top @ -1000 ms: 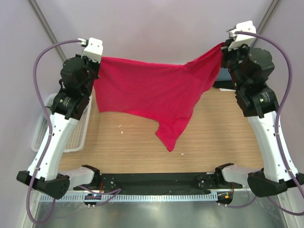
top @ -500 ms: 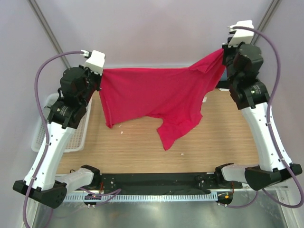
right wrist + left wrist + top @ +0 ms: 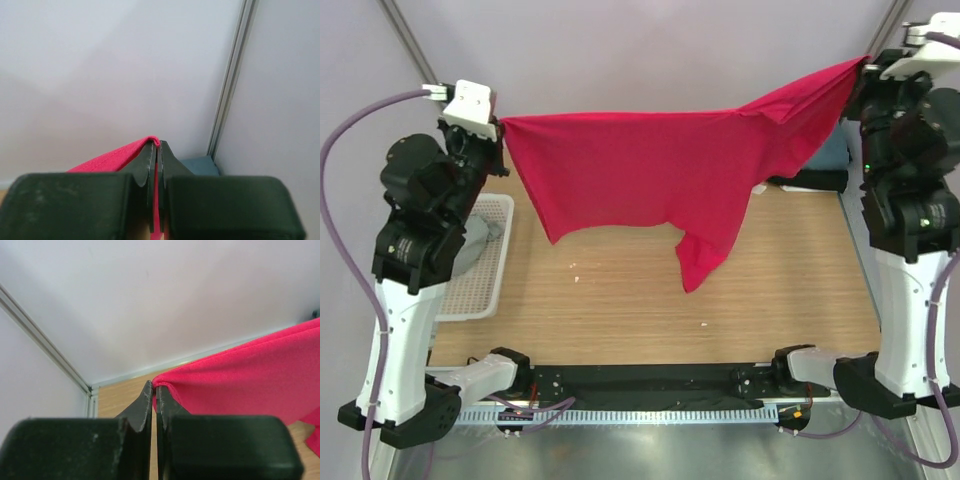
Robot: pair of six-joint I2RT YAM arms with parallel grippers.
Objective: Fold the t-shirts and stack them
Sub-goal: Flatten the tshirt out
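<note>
The crimson-red t-shirt (image 3: pixel 650 175) hangs stretched in the air between my two grippers, above the wooden table. My left gripper (image 3: pixel 500 125) is shut on its left corner; in the left wrist view the cloth (image 3: pixel 240 380) runs out to the right of the closed gripper (image 3: pixel 154 386). My right gripper (image 3: pixel 865 65) is shut on its right corner, held higher; the cloth (image 3: pixel 110 156) is pinched between the closed jaws of the gripper (image 3: pixel 156 143). A sleeve (image 3: pixel 700 260) dangles lowest. A grey t-shirt (image 3: pixel 478 235) lies in the basket. A slate-blue t-shirt (image 3: pixel 830 150) and a black one (image 3: pixel 810 181) lie at the back right.
A white mesh basket (image 3: pixel 485 285) stands at the table's left edge. The wooden table (image 3: pixel 650 310) lies below the hanging shirt. A metal frame post (image 3: pixel 227 85) rises at the back right corner. The blue cloth also shows in the right wrist view (image 3: pixel 200 165).
Both grippers have moved up and outward, spreading the red shirt wider and lifting it. The grey shirt in the basket has come into view behind the left arm.
</note>
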